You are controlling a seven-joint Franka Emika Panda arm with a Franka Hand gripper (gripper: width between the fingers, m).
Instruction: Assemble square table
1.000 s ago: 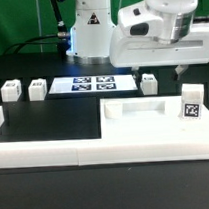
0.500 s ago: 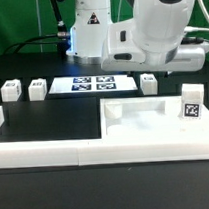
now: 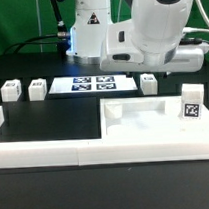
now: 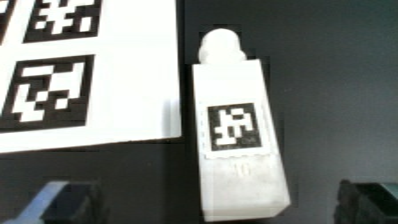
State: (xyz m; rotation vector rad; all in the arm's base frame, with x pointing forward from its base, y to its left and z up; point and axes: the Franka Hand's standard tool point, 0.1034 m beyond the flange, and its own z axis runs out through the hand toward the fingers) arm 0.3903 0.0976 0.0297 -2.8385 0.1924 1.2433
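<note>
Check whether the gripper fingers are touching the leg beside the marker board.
Apart. In the wrist view the leg lies between the open fingers, with bare dark table showing on each side.

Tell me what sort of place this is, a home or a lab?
Most likely a robotics lab bench: a robot arm over a black table, the marker board printed with tags, and tagged white legs laid out.

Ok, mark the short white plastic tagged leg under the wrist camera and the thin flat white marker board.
Short white tagged leg [image 4: 237,128]: wrist view, its black-and-white tag.
Marker board [image 3: 91,84]: exterior view, its middle, among the tags.
</note>
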